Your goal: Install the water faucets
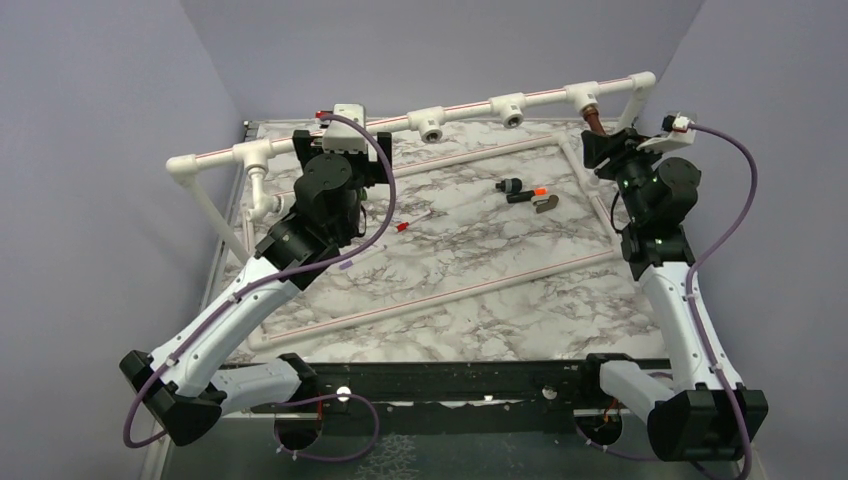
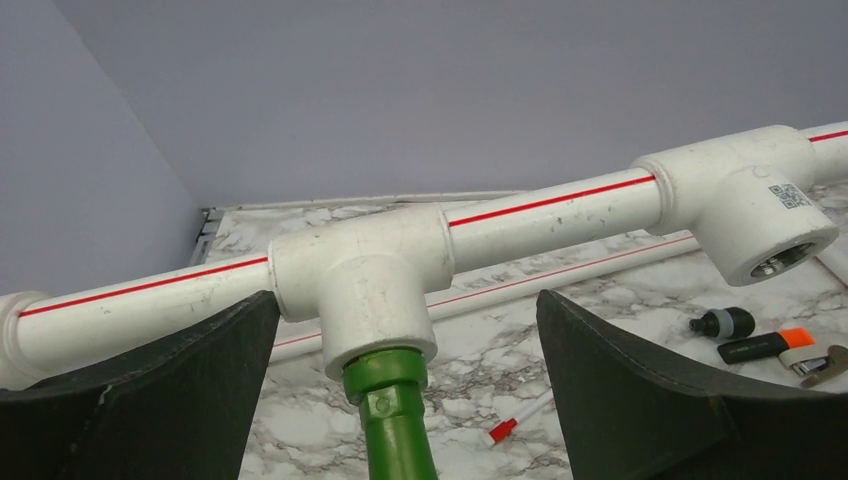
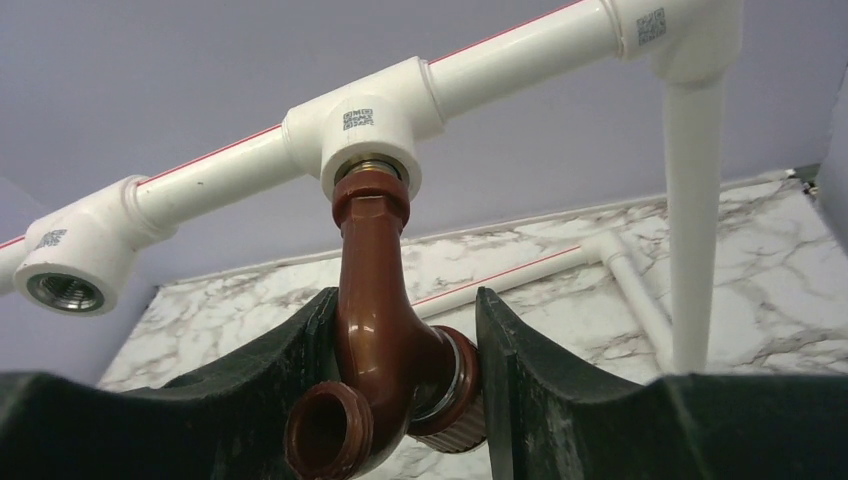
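Green faucet [image 2: 390, 435]: bright plastic, stem seated upward in a white T-fitting [image 2: 365, 275].
Copper faucet [image 3: 375, 320]: reddish-brown with a bent spout, hanging from the rightmost T-fitting [image 3: 370, 130].
Left gripper [image 2: 405, 298]: fingers spread wide either side of the green faucet, not touching it.
Right gripper [image 3: 405, 335]: clamped on the copper faucet's body.
Marble table [image 1: 480, 290]: black piece with orange tip [image 1: 527, 194] lies loose, well apart from both arms.

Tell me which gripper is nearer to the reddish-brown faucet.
Right. The right gripper is shut on the reddish-brown faucet, gripping it from both sides. The left gripper is far along the pipe toward its other end, open around the green faucet.
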You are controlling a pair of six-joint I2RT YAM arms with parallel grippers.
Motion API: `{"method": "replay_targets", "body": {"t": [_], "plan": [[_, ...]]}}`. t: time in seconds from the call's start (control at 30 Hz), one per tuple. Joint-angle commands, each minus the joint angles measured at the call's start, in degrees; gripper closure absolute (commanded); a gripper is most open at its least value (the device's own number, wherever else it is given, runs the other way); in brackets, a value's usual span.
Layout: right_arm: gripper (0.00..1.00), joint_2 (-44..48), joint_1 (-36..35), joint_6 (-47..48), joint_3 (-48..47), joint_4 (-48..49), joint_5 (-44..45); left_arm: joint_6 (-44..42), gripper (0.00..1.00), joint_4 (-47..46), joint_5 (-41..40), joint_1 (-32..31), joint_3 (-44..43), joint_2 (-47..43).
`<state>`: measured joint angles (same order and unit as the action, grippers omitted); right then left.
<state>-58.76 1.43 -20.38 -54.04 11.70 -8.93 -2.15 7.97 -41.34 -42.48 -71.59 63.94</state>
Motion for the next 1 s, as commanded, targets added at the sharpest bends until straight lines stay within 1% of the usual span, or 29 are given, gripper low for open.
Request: {"method": "replay_targets", "body": {"t": [0.0,0.17,0.3,0.57,0.77,0.97], "plan": [[1.00,1.89,-8.12,-12.75,-3.99,-0.68,-1.67,1.64,0.01,2.93,5.18,0.81,-1.48,-0.49],[1.00,-0.20,-15.80,-12.12,-6.73,-2.32,5.75,1.91,0.01,4.04,6.88,0.89,-2.56,-0.95],[0.99,-1.40,-18.75,-12.69,-7.56,-2.69,8.17,1.95,0.01,3.58,6.72,0.88,-2.30,-1.91],[1.00,-1.12,-20.07,-23.41,-3.51,0.14,8.62,1.22,0.01,1.63,6.30,0.92,-0.77,-2.32],[0.99,-0.33,-20.24,-30.38,-3.53,0.00,9.44,0.49,0.01,-1.06,5.15,1.04,0.79,-4.61],[1.00,0.93,-20.24,-38.62,-2.08,-0.04,11.75,0.31,0.01,-3.51,11.46,1.06,1.14,-6.85]]}}
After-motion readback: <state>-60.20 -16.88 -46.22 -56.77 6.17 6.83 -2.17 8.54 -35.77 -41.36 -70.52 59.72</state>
